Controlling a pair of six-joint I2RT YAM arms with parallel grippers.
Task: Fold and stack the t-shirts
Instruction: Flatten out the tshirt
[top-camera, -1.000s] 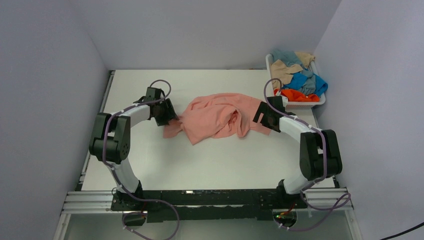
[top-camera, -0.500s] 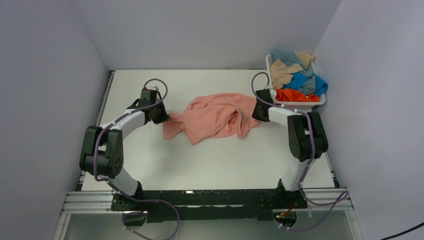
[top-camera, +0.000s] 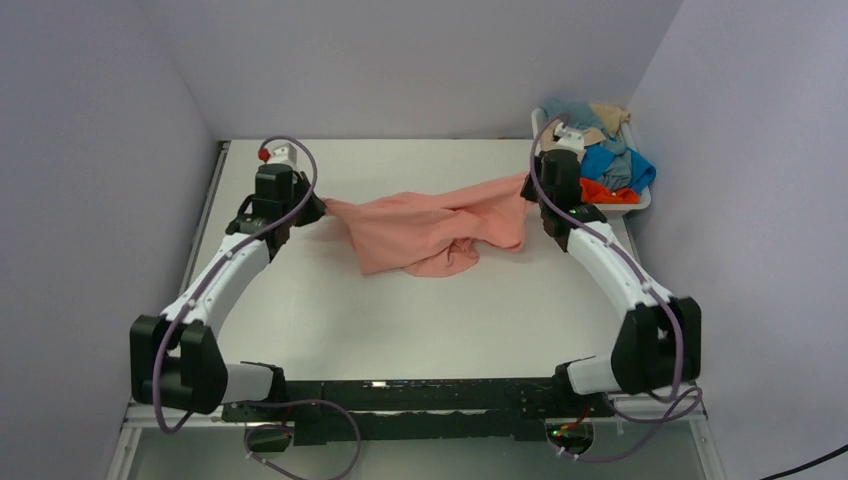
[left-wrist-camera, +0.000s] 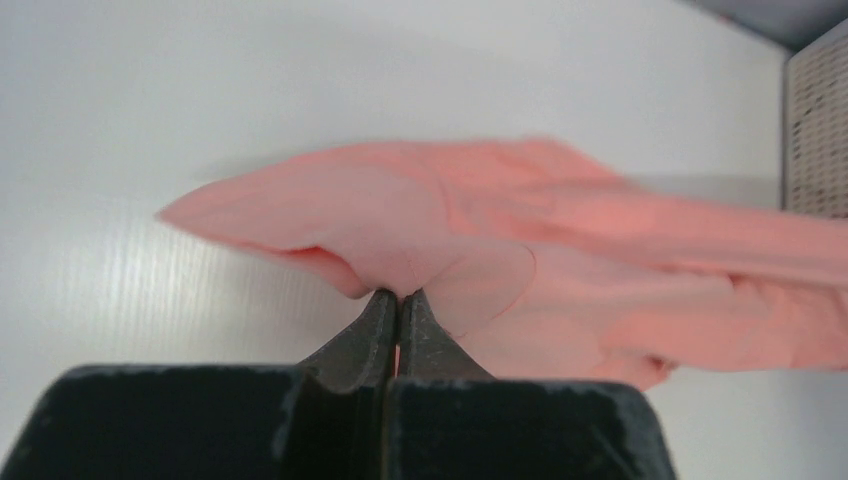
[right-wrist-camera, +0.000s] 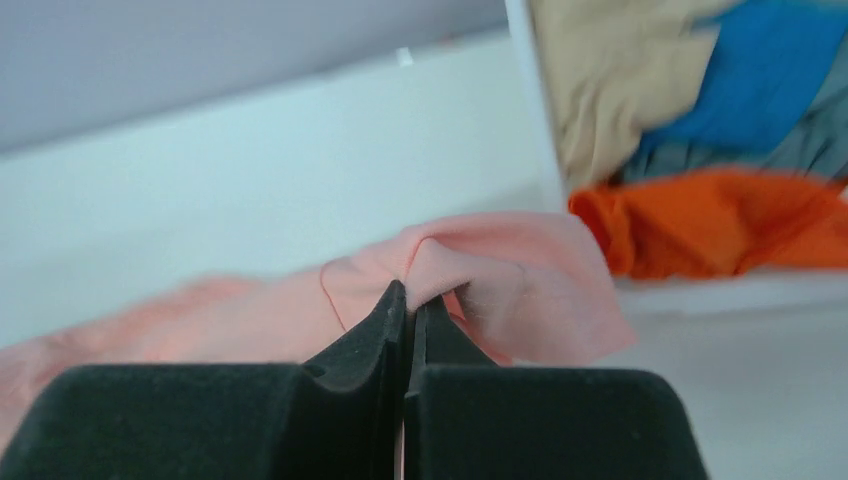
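The salmon pink t-shirt (top-camera: 430, 225) hangs stretched between my two grippers above the middle of the table, its lower folds sagging toward the surface. My left gripper (top-camera: 318, 207) is shut on the shirt's left end; in the left wrist view the black fingertips (left-wrist-camera: 399, 300) pinch a fold of the pink cloth (left-wrist-camera: 520, 240). My right gripper (top-camera: 531, 188) is shut on the shirt's right end, and in the right wrist view it (right-wrist-camera: 408, 295) clamps a bunched pink edge (right-wrist-camera: 500, 275). Other t-shirts, orange (top-camera: 605, 190), blue (top-camera: 620, 162) and tan (top-camera: 610, 115), lie in the basket.
The white plastic basket (top-camera: 625, 206) stands at the back right corner, close behind my right gripper. Grey walls enclose the table on the left, back and right. The white table top (top-camera: 420, 320) stretches toward the arm bases.
Both grippers closed on the pink shirt's ends, then rose and moved toward the back, pulling the crumpled shirt off the table into a stretched span.
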